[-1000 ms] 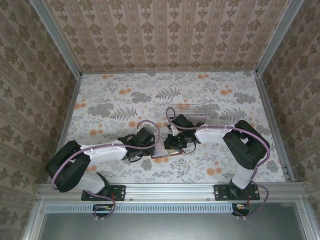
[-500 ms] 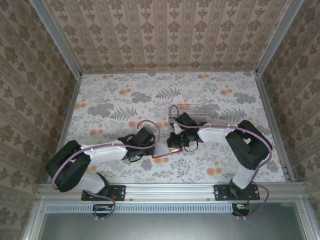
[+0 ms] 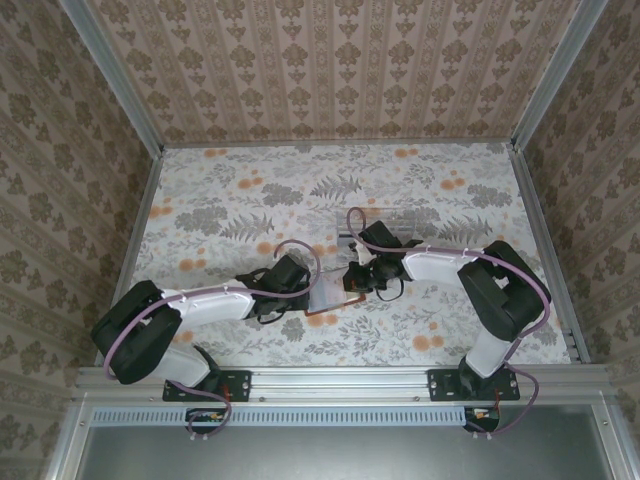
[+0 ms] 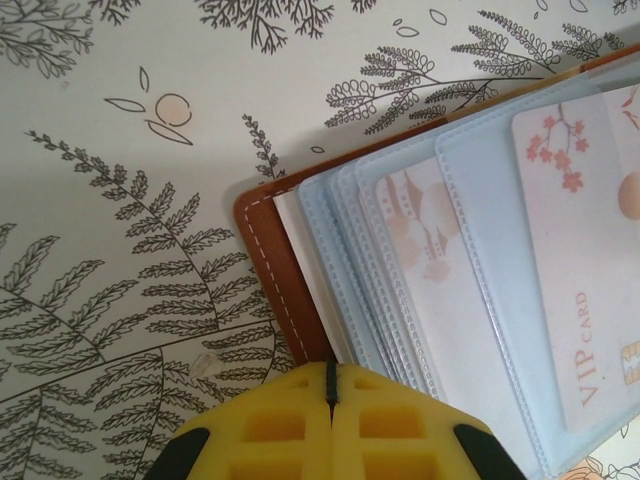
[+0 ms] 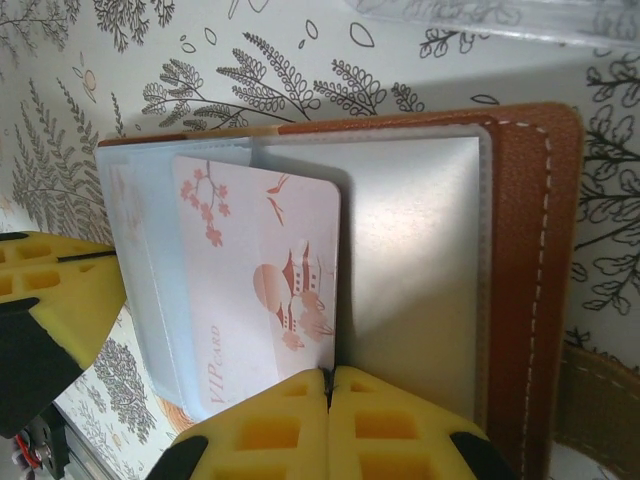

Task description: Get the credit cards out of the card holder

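**Open card holder between two closed pincers**

The card holder (image 5: 520, 280) lies opened flat on the tabletop (image 3: 230, 200), about midway between the left and right edges and somewhat closer to the near edge. Its brown stitched cover frames a fan of pale blue sleeves (image 4: 400, 300). A pink card (image 5: 260, 280), printed with blossoms and "VIP CARD", sticks partway out of its sleeve and overlaps a grey panel (image 5: 420, 270).

The right pincer (image 5: 328, 400) is fully closed, and the pink card's edge runs into the seam between its yellow tips. The left pincer (image 4: 330, 410) is also fully closed and sits at the opposite brown edge of the holder. Whether it pinches the leather or only rests there cannot be told.

A clear tray (image 3: 392, 226) stands just beyond the holder, toward the far edge.
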You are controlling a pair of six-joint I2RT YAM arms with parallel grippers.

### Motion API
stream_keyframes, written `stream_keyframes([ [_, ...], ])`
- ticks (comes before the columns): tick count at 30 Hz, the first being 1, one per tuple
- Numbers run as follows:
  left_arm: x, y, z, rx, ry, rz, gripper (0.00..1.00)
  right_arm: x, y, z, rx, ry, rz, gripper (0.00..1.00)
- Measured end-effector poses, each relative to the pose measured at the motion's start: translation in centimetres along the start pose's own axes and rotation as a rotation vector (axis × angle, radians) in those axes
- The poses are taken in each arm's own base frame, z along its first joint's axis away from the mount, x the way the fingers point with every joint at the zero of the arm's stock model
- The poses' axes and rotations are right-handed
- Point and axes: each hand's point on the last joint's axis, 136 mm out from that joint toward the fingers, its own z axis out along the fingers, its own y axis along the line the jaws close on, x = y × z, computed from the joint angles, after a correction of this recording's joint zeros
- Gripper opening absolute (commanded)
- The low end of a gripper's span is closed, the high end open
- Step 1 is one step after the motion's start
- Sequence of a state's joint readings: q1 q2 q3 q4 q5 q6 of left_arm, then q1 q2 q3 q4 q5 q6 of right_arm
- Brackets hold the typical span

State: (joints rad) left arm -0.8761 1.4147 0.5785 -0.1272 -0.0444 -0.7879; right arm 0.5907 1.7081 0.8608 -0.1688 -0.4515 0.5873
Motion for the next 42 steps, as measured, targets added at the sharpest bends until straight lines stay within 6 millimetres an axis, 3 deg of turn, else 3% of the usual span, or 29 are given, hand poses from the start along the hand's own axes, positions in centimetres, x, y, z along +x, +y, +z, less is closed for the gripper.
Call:
stream_keyframes([
  [11, 0.0, 0.0, 0.0, 0.001, 0.003, 0.021, 0.00, 0.3, -0.6, -0.2, 0.037, 0.019, -0.027, 0.00],
  [21, -0.4, -0.6, 0.4, 0.002, 0.009, 0.041, 0.00, -1.8, 0.6, -0.3, 0.062, 0.001, -0.089, 0.00],
  [27, -0.4, -0.5, 0.3, -0.001, 0.009, 0.044, 0.00, -1.8, 0.6, -0.4, 0.066, 0.003, -0.088, 0.00],
  [32, 0.0, 0.1, -1.6, -0.019, 0.012, 0.047, 0.12, -1.4, 0.6, -0.5, 0.066, 0.006, -0.086, 0.00],
  [37, -0.4, -1.3, -3.7, 0.015, -0.020, 0.075, 0.14, -1.1, 1.0, -0.5, 0.061, 0.006, -0.094, 0.00],
  [42, -1.3, -3.4, -3.8, 0.041, -0.028, 0.097, 0.09, -0.7, 1.2, -0.3, 0.059, 0.014, -0.100, 0.00],
])
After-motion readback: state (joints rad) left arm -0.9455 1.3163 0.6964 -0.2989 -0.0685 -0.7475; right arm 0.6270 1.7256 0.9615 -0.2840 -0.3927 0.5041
